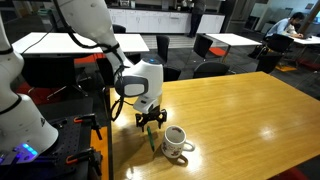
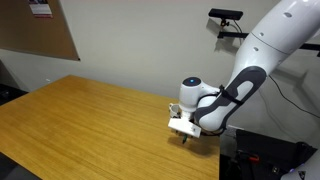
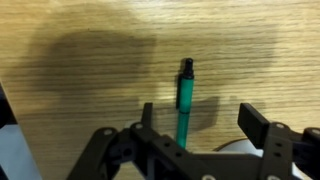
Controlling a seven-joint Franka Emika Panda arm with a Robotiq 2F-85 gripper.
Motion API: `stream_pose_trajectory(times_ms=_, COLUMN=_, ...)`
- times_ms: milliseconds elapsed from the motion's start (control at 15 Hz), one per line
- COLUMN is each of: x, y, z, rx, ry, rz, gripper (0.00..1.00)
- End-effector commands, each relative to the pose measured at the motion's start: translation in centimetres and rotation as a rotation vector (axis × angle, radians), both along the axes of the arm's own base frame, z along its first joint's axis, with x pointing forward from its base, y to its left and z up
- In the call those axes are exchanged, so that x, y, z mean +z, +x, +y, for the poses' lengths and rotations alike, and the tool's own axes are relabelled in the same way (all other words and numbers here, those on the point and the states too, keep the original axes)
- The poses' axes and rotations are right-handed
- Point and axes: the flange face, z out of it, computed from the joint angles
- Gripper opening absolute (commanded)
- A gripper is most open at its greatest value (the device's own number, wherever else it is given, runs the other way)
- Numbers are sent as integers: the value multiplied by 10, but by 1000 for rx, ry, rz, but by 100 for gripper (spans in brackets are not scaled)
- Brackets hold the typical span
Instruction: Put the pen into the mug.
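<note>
Green pen (image 3: 184,98) on wooden table (image 3: 80,110) between hand's (image 3: 198,120) spread fingers (image 3: 250,118), near mug (image 1: 175,148)

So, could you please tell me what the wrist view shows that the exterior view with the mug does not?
Only the wrist view shows the pen close up, with its dark tip, reaching in between the open gripper's fingers. Only the exterior view clearly shows the mug beside the gripper, the arm and chairs behind. Both show the gripper low over the table and the pen, which is only a green sliver in the exterior view.
</note>
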Motion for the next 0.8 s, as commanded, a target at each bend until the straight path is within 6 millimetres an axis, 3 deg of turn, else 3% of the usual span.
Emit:
stream_pose_trajectory(times_ms=0, x=-2, y=11, z=-5, rx=-2, ry=9, rz=-7, gripper=86)
stream_pose_trajectory(times_ms=467, x=-15, y=14, z=-7, rx=-22, ry=21, rz=5, gripper=84)
stream_pose_trajectory(times_ms=733, x=-20, y=13, z=-9, rx=-35, ry=26, rz=13, gripper=74)
